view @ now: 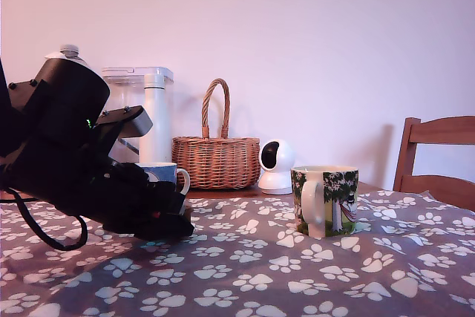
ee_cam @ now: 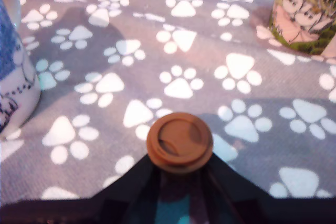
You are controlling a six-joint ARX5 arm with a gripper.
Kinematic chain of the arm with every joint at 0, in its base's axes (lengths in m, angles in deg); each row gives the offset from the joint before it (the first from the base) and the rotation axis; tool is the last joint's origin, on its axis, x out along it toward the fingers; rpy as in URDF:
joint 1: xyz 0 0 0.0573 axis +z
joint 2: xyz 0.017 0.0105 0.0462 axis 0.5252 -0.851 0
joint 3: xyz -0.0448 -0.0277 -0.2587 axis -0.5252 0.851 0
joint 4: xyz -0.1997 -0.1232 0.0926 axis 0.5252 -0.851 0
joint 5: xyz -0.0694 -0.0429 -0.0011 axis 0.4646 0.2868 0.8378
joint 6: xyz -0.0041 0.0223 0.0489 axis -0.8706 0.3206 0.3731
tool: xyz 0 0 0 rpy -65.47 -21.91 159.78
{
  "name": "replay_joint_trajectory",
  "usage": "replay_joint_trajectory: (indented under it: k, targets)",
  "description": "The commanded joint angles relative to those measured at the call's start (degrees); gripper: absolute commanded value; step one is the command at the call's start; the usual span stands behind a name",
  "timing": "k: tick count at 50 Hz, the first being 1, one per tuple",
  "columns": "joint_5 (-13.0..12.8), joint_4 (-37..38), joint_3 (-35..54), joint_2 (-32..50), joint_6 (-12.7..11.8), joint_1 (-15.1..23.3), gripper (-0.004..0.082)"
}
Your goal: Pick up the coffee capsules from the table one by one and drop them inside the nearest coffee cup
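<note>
The black arm [view: 67, 146] reached low and forward. Its gripper [ee_cam: 179, 169] was clamped on a brown capsule [ee_cam: 179, 141].

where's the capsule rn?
Wrist view: the capsule sits between the gripper fingers, above the cloth, blue mug nearest. Hidden in the exterior view.

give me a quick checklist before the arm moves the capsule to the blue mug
1. Capsule sits between the gripper fingers: ok, gripped at its lower part.
2. Capsule lifted off the table: cannot tell.
3. Blue mug close by: ok, upright beside the gripper.
4. Mug opening visible for the drop: cannot tell, arm hides most of it in the exterior view.
5. Green mug out of the path: ok, standing apart toward the exterior view's right.
</note>
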Motion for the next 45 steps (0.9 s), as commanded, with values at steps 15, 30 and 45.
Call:
replay_joint_trajectory:
  k: [15,30,45]
  targets:
    - [4.33,-7.37,0.09,9.09,0.31,-0.42,0.0054]
    - [9.09,-15.80,0.09,18.51,3.15,-1.86,0.0054]
    - [9.07,-22.29,-0.35,25.11,3.32,-3.91,0.0054]
